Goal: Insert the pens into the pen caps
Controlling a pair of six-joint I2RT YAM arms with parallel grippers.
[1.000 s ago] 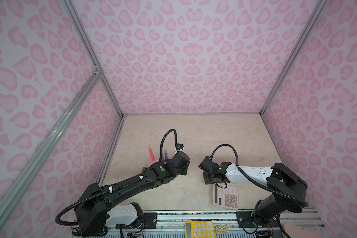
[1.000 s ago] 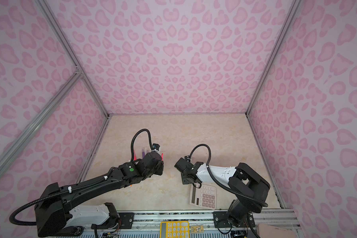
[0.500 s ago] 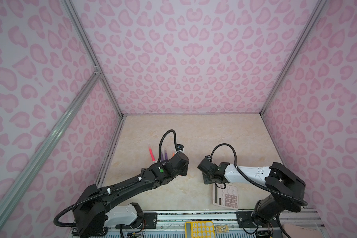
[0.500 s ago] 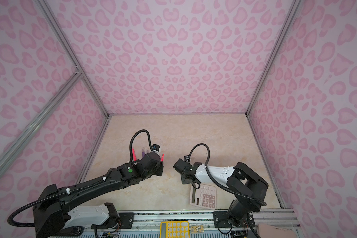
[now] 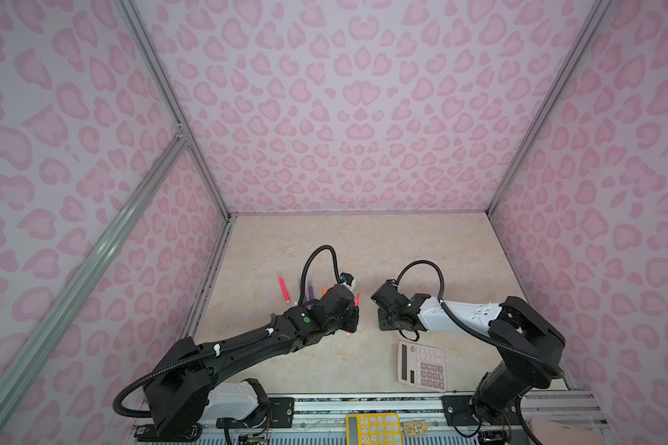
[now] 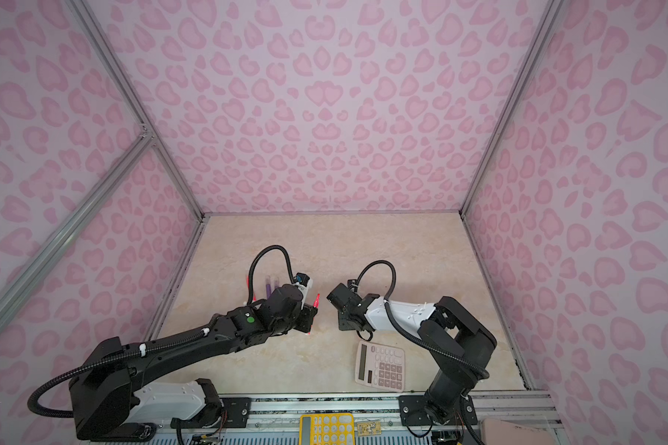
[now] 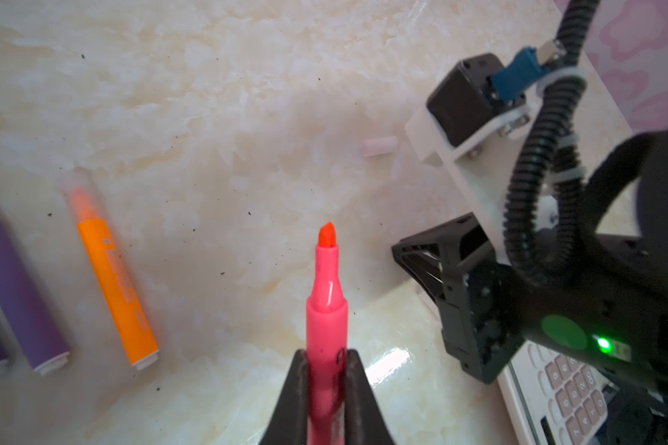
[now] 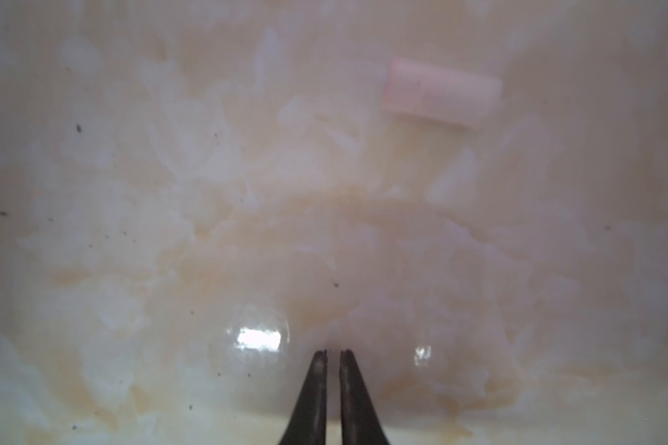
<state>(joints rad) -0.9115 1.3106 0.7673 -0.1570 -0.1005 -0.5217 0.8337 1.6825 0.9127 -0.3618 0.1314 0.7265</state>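
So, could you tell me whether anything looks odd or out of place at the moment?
One thing: the right gripper is shut with nothing visible between its tips, while the pale cap lies loose on the table, apart from it. The left gripper holds the uncapped pink pen normally.

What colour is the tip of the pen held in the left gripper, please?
The tip is orange-red, on a pink-red pen; the left wrist view shows it best.

A robot lab cell — pink-patterned walls (image 5: 344,115), aluminium frame (image 5: 162,88), marbled tabletop (image 5: 363,246), mounting rail (image 5: 363,402).
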